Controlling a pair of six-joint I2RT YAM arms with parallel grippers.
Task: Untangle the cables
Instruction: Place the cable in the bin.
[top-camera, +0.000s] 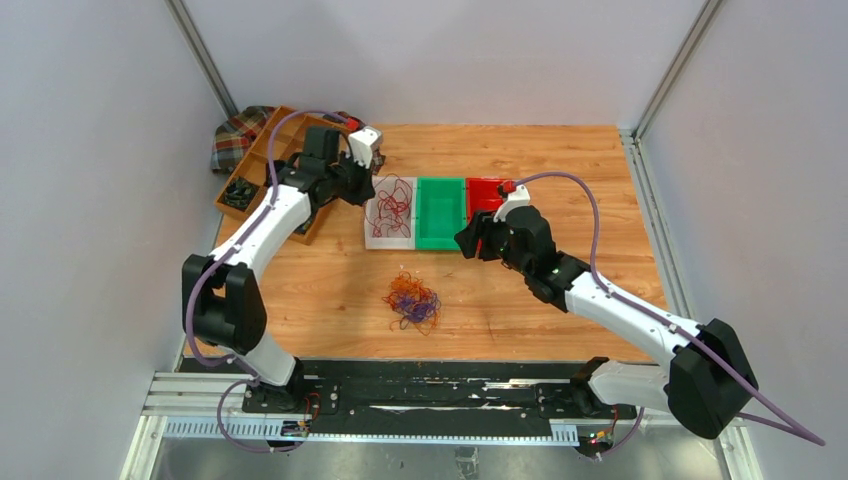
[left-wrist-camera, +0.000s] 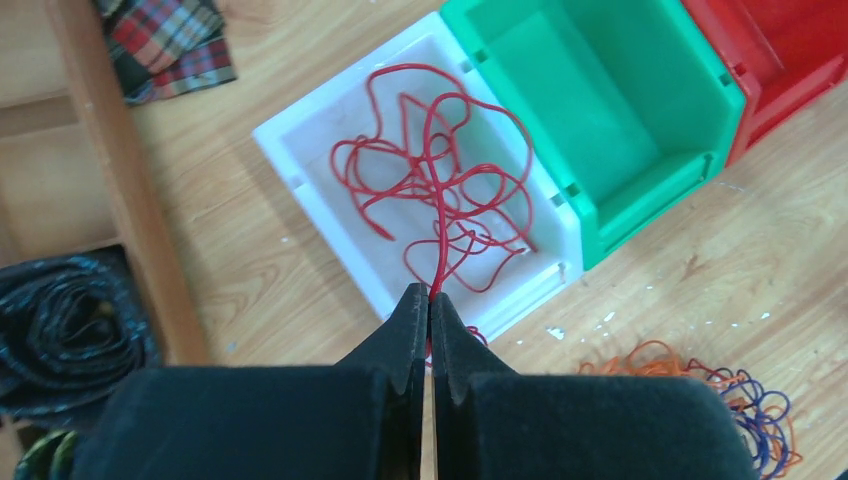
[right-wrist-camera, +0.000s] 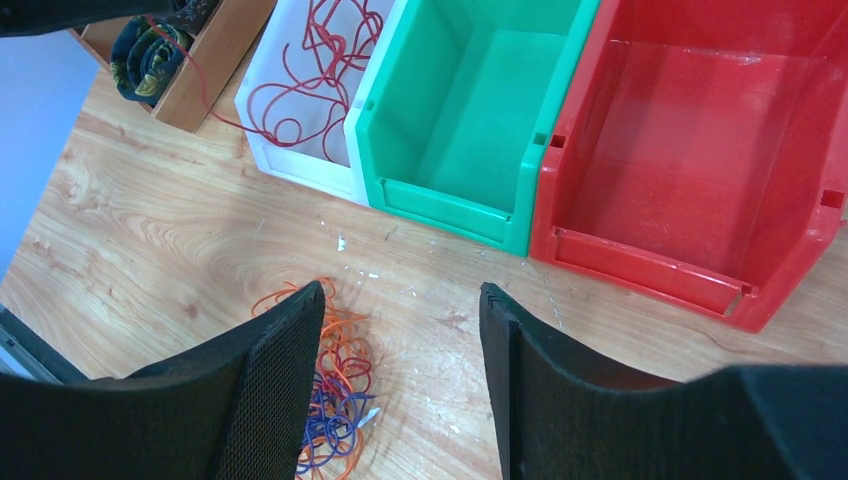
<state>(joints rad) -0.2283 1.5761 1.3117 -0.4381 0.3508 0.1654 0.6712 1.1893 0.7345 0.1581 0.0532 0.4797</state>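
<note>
Red cables looped in white bin, orange-purple clump loose on table

Your left claw is pinched on a red cable, arm reaching forward; your right claw hangs, jaws apart.

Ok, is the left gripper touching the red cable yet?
Touching. The left wrist view shows the left gripper shut on the red cable, which leads straight up from between its fingertips into the white bin.
</note>
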